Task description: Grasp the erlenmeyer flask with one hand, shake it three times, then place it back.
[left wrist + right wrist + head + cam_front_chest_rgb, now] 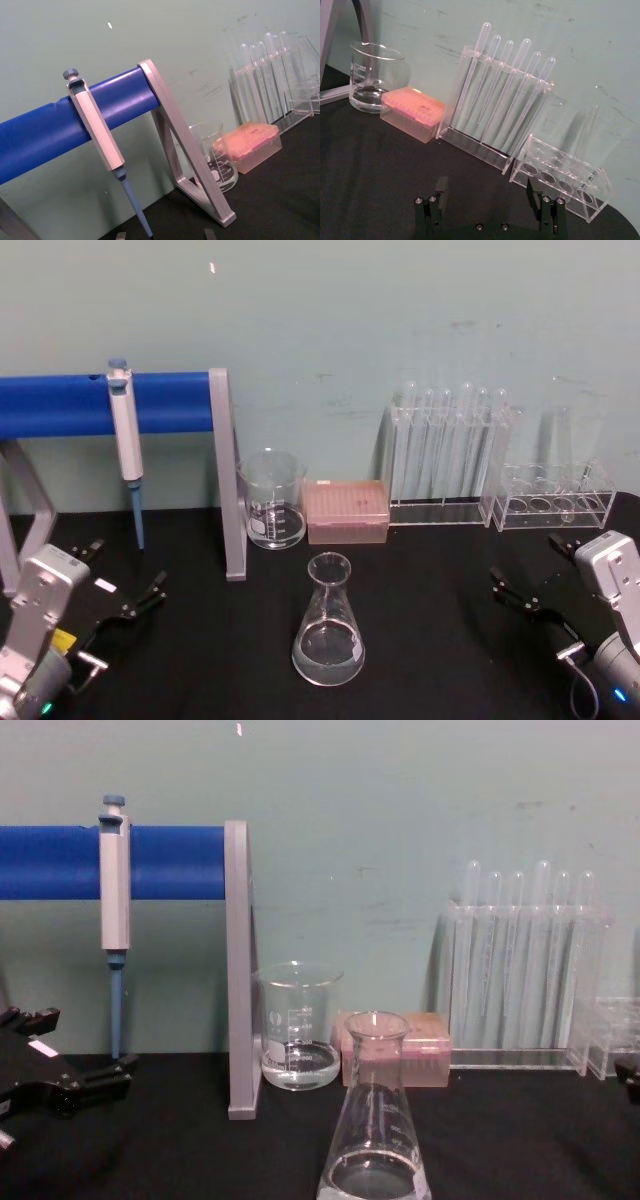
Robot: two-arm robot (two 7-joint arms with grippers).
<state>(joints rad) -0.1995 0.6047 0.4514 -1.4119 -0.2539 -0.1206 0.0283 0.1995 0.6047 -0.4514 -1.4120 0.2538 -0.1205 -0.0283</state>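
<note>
The erlenmeyer flask (328,625) stands upright on the black table, front centre, with a little clear liquid in its wide base; the chest view shows the flask (375,1125) close and low. My left gripper (125,570) rests at the front left, open and empty, well left of the flask. Its fingertips (209,233) peek in at the left wrist view's edge. My right gripper (525,562) sits at the front right, open and empty, an arm's width right of the flask. In the right wrist view the right gripper (486,192) faces the racks with its jaws wide apart.
Behind the flask stand a glass beaker (272,500) and a pink tip box (345,510). A test tube rack (445,455) and a low clear rack (550,502) are at the back right. A pipette (125,435) hangs on a blue bar stand (60,403) with a grey upright (228,480).
</note>
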